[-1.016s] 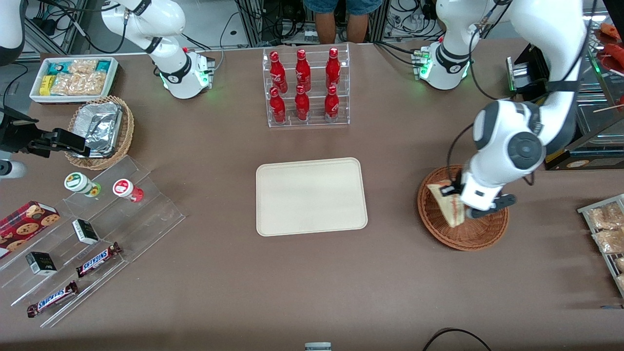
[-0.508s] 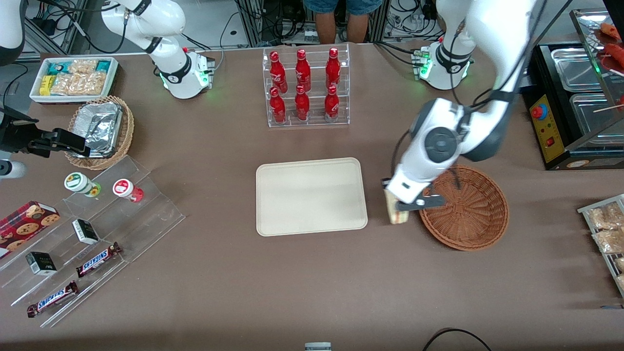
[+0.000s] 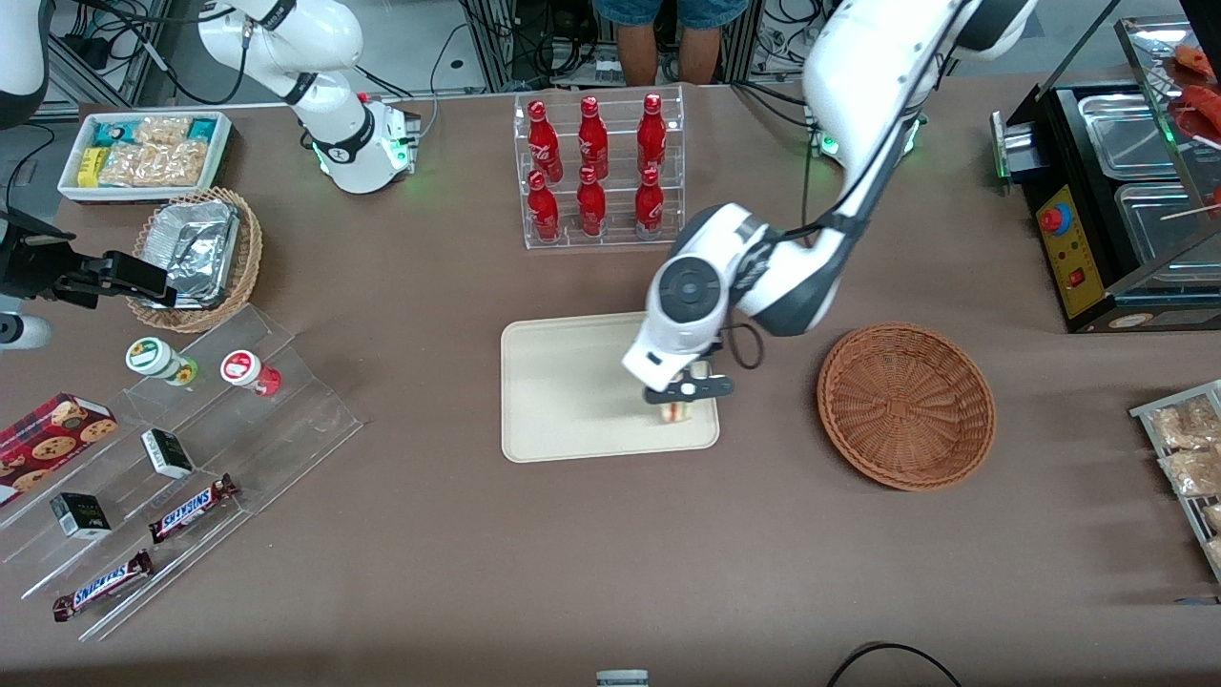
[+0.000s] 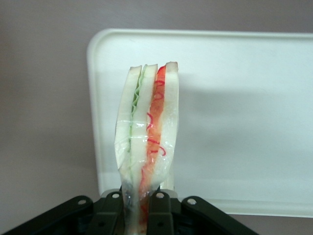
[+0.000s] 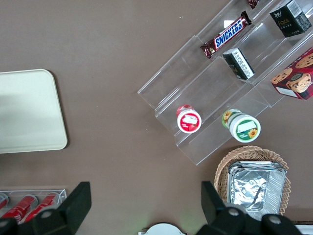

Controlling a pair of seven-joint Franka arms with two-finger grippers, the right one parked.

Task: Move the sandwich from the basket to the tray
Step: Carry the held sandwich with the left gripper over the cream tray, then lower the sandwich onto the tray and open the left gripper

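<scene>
My left arm's gripper is shut on the sandwich and holds it above the cream tray, over the tray's end nearest the basket. In the left wrist view the sandwich stands between the black fingers, wrapped in clear film, with green, white and red layers showing, and the tray lies below it. The reddish-brown wicker basket sits empty on the table toward the working arm's end.
A clear rack of red bottles stands farther from the front camera than the tray. Toward the parked arm's end are a tan basket with a foil container, a white bin of snacks and an acrylic stand with snack bars and cups.
My gripper has carried the sandwich out of the basket, across the gap of table, to above the tray's end. The basket now holds nothing.
</scene>
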